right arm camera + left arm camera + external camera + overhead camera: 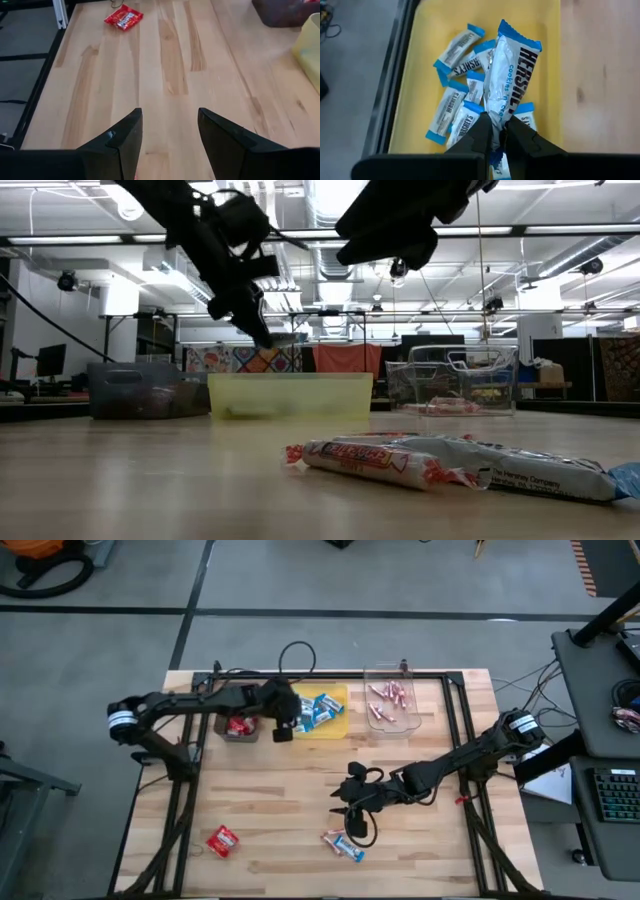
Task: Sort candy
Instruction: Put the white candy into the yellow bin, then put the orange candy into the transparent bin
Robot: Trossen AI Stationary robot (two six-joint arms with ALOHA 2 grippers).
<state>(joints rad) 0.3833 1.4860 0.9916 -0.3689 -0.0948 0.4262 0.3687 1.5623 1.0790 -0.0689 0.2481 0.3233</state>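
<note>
The left gripper point(495, 135) hung over the shallow yellow plastic bin point(338, 726) at the far side of the wooden tabletop point(280, 810), its jaws clenched on the lower end of a blue-and-white wrapped cookies-and-cream bar point(509, 82). The bar stuck out forward from between the jaws, its free end reaching over the heap of like blue-and-white bars point(455, 107) already lying in the bin.

As I judged it, the step in hand was the drop. To do it well the arm should keep the bar wholly inside the yellow rim, lower a little so the wrapper does not bounce out, then part the jaws cleanly and lift straight up, since the crinkly end could cling to a finger.

The right gripper point(167, 132) hovered low over the near middle of the tabletop with its jaws part open and nothing between them. Just beside it, toward the near edge, lay one more blue-and-white bar and two slim red-and-white candy rolls; from its own wrist view they could not be seen. A flat red candy packet point(222, 840) lay well apart near the front-left corner. The brown bin point(240, 727) held red packets, and the clear bin point(390, 705) held slim pink sticks.
</note>
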